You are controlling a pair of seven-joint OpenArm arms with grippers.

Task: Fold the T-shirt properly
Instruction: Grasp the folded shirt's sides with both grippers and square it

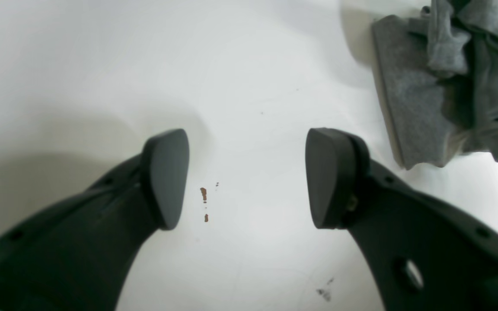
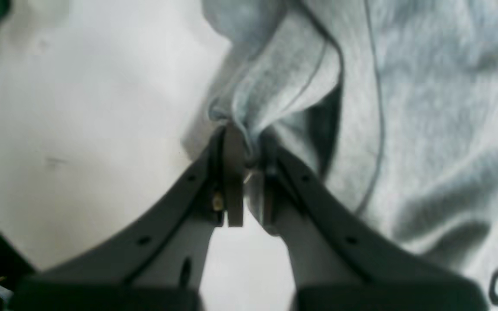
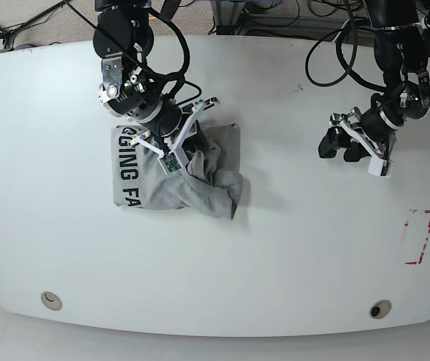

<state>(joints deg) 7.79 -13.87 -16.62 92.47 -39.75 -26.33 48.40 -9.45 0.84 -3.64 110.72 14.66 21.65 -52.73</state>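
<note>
Right end effector [image 2: 245, 172] pinches T-shirt [image 2: 404, 108] fold; base and left wrist views show left end effector [image 3: 337, 146] spread.

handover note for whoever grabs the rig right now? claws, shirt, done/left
Right claw: shut on a bunched fold of the T-shirt, over the middle of the pile.
Left claw: open, empty, over bare table, well clear of the shirt.
Shirt: crumpled grey heap on the right arm's side of the table, lettering partly showing, one flat edge visible from the left wrist view.
Done: a grip on the fabric, nothing else; no neat fold yet.
Left: probably lift and spread it flat first, bring the left claw over to help, then fold.
</note>
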